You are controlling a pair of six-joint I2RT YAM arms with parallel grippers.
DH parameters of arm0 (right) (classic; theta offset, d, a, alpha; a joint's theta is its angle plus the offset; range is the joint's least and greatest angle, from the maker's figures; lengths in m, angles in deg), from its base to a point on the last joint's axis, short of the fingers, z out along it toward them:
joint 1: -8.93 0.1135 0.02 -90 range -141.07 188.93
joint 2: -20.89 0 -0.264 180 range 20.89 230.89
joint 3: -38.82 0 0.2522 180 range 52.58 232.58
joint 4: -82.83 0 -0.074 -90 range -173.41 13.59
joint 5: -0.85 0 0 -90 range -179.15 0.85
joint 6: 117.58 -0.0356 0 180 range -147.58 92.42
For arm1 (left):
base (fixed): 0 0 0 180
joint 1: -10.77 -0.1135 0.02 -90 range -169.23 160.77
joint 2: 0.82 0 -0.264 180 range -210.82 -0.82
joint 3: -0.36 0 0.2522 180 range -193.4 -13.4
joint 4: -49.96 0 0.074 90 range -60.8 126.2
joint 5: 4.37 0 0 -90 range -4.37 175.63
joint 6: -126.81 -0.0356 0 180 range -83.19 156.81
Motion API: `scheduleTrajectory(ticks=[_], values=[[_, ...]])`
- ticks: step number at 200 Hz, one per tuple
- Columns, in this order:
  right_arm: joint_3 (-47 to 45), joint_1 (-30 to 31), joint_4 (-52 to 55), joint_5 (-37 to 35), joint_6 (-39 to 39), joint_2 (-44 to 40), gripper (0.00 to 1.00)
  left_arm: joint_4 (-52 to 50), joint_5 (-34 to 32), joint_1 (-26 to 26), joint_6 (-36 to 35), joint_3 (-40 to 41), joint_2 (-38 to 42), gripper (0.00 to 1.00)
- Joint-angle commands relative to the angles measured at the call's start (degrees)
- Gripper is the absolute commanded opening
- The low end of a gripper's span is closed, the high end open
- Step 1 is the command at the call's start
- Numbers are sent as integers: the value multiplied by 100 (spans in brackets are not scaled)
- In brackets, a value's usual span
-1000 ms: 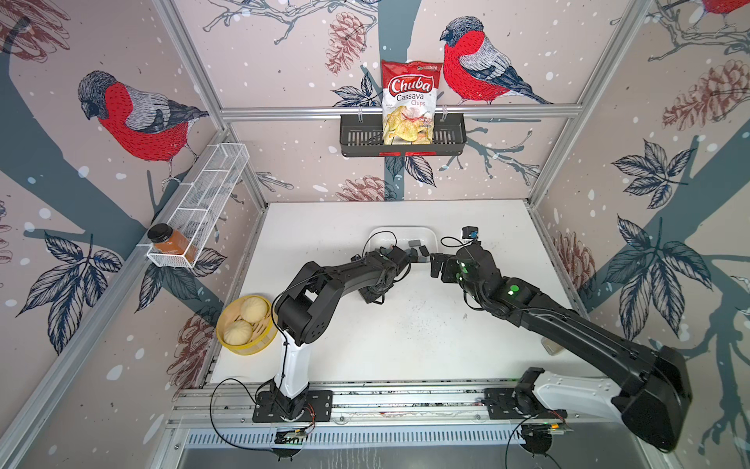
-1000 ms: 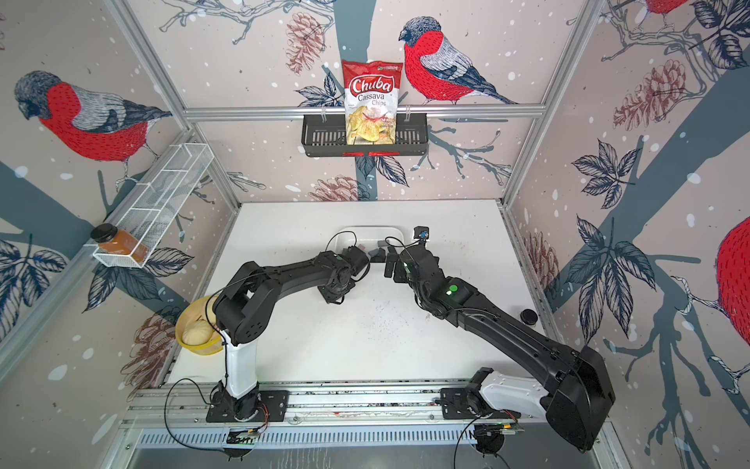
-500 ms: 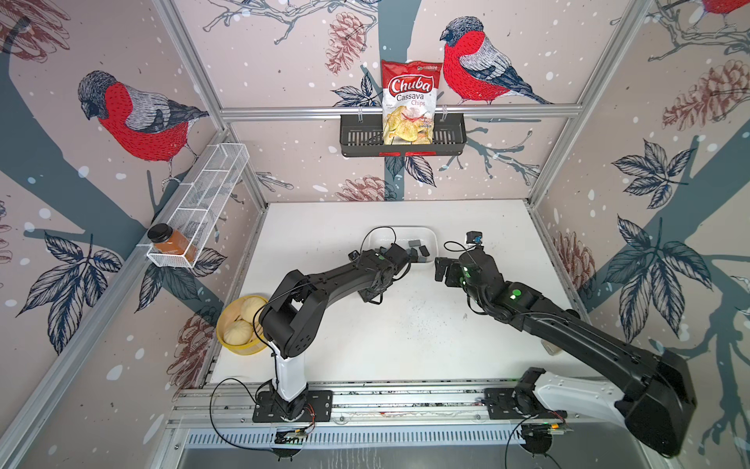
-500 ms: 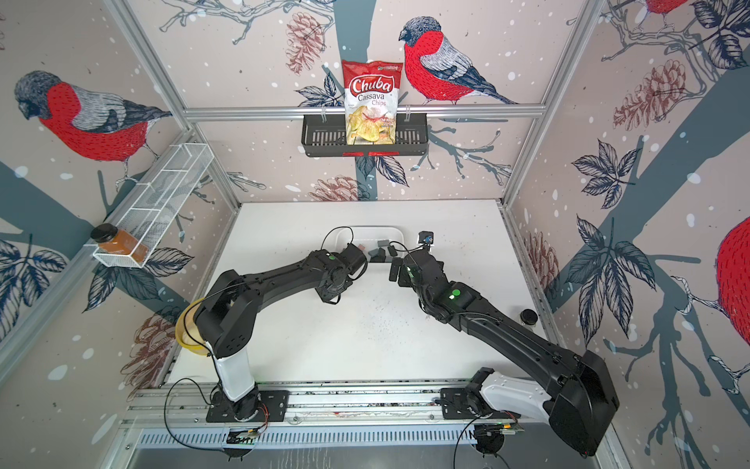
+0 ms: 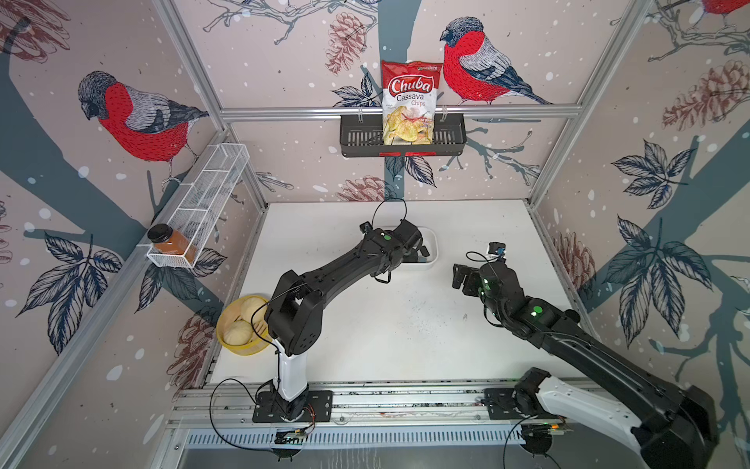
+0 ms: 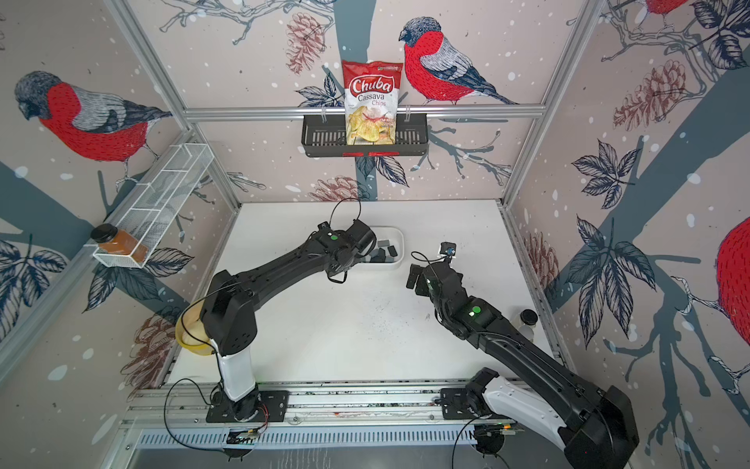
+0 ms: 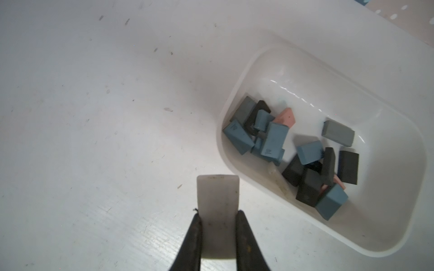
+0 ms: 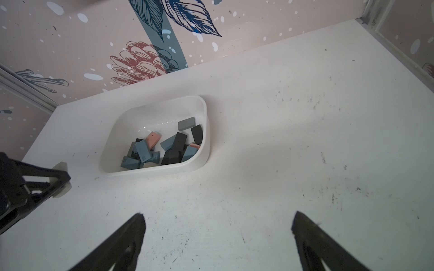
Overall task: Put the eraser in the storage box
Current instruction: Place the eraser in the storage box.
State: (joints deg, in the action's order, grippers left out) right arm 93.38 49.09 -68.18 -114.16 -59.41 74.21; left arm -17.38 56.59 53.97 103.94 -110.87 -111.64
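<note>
Scuffed white tabletop point(image 5: 385, 325) between bird-print walls: the right gripper point(image 8: 218, 217), jaws spread wide and holding nothing, has drawn well back from the storage box point(image 7: 380, 199), where it stood close to the left gripper point(image 7: 218, 213) a second ago. The left gripper stays clamped on a pale, translucent rectangular eraser point(image 7: 218, 192), held over bare table just beside the smooth, round-cornered plastic box. Inside it, matte blue, black, grey and pink blocks point(image 7: 274, 138) lie heaped.
</note>
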Motion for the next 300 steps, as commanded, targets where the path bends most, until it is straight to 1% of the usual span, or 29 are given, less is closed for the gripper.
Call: scheduleTrajectory(ticks=[1, 31, 47, 78, 128, 180, 244, 283, 300], values=[[-26, -13, 111, -224, -94, -149, 99, -251, -213, 3, -612, -639, -412, 15], [-43, -25, 215, -344, -137, -316, 99, -102, -169, 2, -1135, -1516, -1092, 16], [-51, -25, 268, -346, -167, -381, 99, 157, -105, -5, -1473, -1795, -1407, 17], [-96, -25, 328, -374, -201, -518, 99, 393, -35, -55, -1813, -2293, -1963, 18], [-126, -31, 383, -398, -196, -584, 99, 1032, 161, -163, -2199, -2329, -2271, 19], [-164, -28, 315, -338, -204, -577, 99, 1298, 316, -188, -2370, -2305, -2407, 23], [-152, -31, 292, -333, -210, -564, 99, 1447, 724, -199, -2512, -2276, -2514, 35], [-162, -33, 280, -337, -218, -560, 99, 1464, 842, -198, -2566, -2275, -2514, 51], [-139, -31, 279, -360, -209, -541, 99, 1473, 871, -197, -2612, -2275, -2448, 65]])
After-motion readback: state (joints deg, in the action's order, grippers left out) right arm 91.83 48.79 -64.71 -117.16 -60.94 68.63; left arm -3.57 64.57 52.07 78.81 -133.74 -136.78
